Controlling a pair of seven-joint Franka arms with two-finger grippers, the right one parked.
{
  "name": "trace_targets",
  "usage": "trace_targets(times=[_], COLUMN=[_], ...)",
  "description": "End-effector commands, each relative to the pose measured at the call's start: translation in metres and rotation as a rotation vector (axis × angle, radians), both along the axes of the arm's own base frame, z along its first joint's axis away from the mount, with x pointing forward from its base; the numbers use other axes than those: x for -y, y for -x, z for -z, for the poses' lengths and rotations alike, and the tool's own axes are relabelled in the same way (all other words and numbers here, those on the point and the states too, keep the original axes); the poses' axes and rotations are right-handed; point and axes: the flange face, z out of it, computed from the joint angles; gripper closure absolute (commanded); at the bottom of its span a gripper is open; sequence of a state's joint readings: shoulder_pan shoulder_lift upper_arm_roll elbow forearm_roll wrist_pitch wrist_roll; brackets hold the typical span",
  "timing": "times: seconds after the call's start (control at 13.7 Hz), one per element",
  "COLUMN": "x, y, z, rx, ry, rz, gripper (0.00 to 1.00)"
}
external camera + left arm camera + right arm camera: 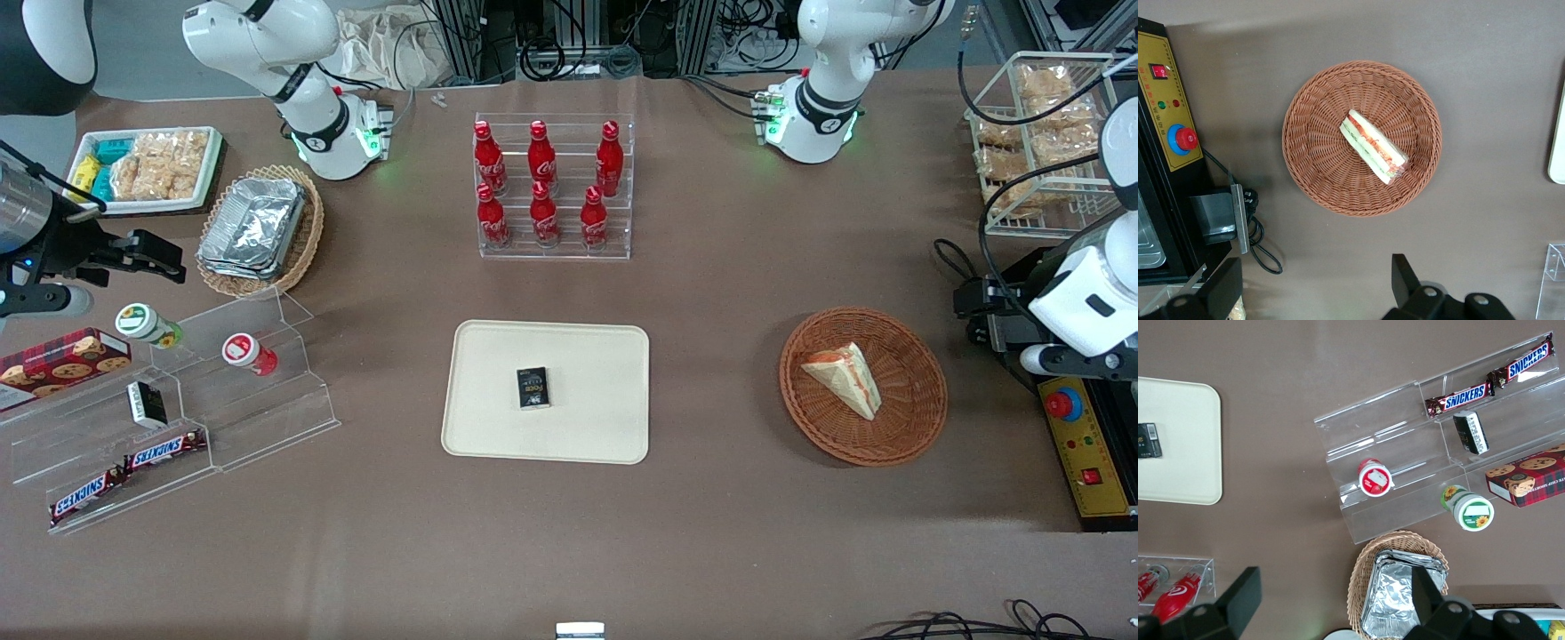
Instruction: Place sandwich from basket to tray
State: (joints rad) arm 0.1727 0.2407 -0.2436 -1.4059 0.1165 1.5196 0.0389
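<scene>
The sandwich (845, 378) (1373, 147), a wrapped triangular wedge with red and green filling at its edge, lies in the round reddish-brown basket (916, 427) (1318, 173). The cream tray (587, 427) (1558, 147) lies beside the basket, toward the parked arm's end, and a small black box (533, 388) rests on it. My left gripper (982, 311) (1315, 287) hovers above bare table just off the basket's rim, toward the working arm's end. It is open wide and holds nothing.
A control box with a red button (1080, 444) (1165, 100) and a loose cable (1261, 247) sit close to the gripper. A rack of red bottles (551, 187) stands farther from the camera than the tray. A clear stepped snack shelf (178, 418) and a foil-container basket (308, 241) lie toward the parked arm's end.
</scene>
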Motion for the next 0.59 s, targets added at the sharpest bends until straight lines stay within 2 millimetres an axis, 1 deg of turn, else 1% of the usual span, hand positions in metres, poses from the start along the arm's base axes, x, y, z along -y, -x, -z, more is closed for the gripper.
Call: trace_targets(times=[0.0,0.29,0.37,0.51], x=[-0.0014,-0.0013,0.0012,-0.0009], y=[-0.003,-0.0023,-0.0024,-0.0012], z=[-0.0027,-0.0041,-0.0031,0.0013], rx=[0.016,0.016,0.013,0.002], ry=[0.004,0.007,0.005,0.004], rz=[0.0,0.011,0.008,-0.019], gripper=[0.0,0.0,0.0,0.0])
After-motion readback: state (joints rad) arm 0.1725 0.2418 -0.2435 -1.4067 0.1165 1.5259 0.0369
